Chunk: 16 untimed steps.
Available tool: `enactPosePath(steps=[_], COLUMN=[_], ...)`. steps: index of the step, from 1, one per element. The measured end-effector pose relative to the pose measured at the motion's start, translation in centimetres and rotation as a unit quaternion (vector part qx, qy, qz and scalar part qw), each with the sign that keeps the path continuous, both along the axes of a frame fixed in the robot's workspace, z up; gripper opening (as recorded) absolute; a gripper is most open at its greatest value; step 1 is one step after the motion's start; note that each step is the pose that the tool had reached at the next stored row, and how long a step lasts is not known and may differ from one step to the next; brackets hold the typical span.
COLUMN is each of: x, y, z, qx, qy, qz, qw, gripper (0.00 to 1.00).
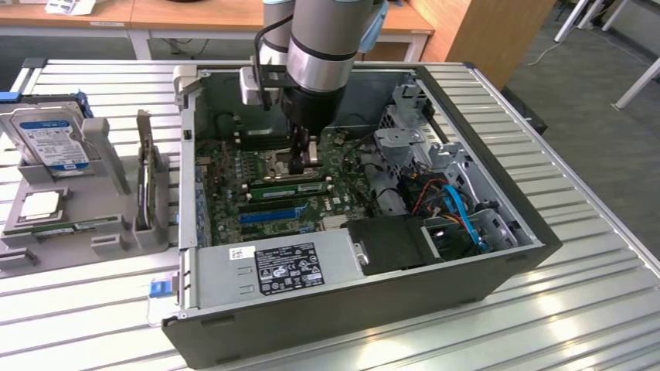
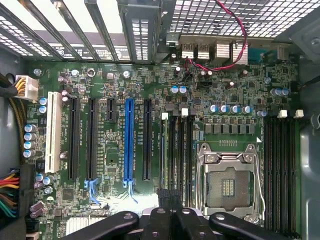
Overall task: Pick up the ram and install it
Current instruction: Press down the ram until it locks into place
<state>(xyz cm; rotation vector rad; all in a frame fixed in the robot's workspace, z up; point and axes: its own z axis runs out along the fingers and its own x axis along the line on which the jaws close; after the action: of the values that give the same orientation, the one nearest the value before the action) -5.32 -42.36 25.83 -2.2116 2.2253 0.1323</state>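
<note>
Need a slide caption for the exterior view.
Robot arm's gripper shut over the motherboard inside an open PC case.

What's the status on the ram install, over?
Hand shut, low over the motherboard. Ram directly beneath it, at the slots beside the CPU socket; seating unclear. Nothing blocking those slots.

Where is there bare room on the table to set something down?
Bare slats on the table lie at the exterior view's right of the PC case, and in front of it near the lower left corner. Crowded: the grey holder with the hard drive, and inside the case around the gripper.
</note>
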Motion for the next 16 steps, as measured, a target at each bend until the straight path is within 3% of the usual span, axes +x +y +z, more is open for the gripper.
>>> enactPosePath(steps=[4,16], x=[0.0,0.0], y=[0.00,0.00], z=[0.35,3.56], qx=[-0.0001,0.0000], qy=[-0.0010,-0.0030], qz=[0.000,0.000], qw=[1.0000,1.0000], gripper=[0.10,0.10])
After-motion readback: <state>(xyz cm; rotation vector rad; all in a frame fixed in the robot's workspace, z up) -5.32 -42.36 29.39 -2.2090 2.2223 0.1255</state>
